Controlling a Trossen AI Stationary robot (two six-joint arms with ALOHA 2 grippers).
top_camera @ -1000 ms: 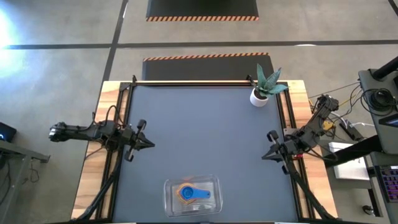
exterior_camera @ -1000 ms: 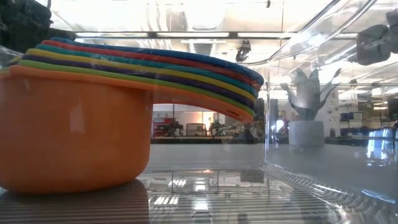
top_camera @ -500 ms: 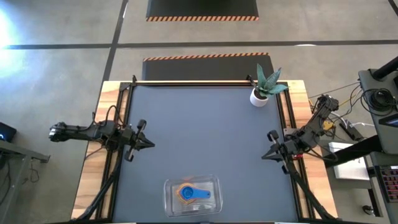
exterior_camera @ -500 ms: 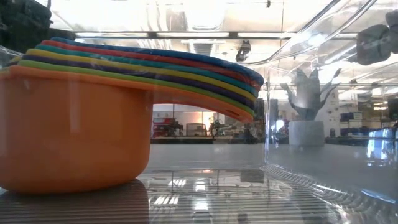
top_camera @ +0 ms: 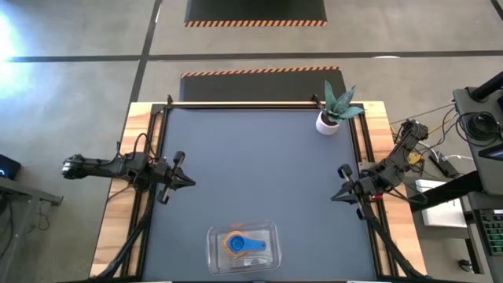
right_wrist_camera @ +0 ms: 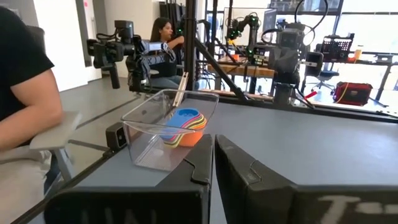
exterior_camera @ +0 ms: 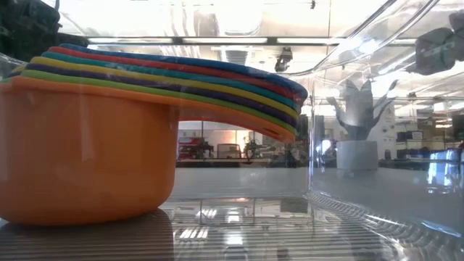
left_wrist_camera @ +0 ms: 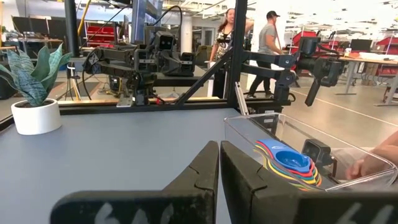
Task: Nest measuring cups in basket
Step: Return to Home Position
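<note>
- Nearest, at the middle of the table's front edge, sat the basket [top_camera: 271, 234], flat on the dark table [top_camera: 259, 157].
- Inside it lay the measuring cups [top_camera: 240, 244], all nested into one stack. The orange one was outermost at the bottom and the blue one on top.
- From table height the orange bowl [exterior_camera: 87, 159] rested on the ribbed floor of the basket. The coloured handles [exterior_camera: 239, 87] fanned out together to one side; from above they pointed toward the robot's right.
- The stack sat in the middle of the basket, apart from its walls, with neither arm near it.
- Farther back, at the table's left edge, the left gripper [top_camera: 189, 181] was held well up and pointed inward across the table. Its jaws were closed with only a thin slit between the fingers [left_wrist_camera: 205, 171], and they held nothing.
- At the opposite edge, well apart from the basket, the right gripper [top_camera: 334, 197] pointed inward too — jaws closed and empty, as its own wrist view showed [right_wrist_camera: 213, 163].
- At the far right corner of the table stood a plant [top_camera: 340, 102] in a white pot [top_camera: 327, 123], upright.
- Beside the near edge, a person in a black shirt [right_wrist_camera: 25, 87] sat just off the table.
- Beyond the table, two people [left_wrist_camera: 225, 31] stood among workshop frames and benches.
</note>
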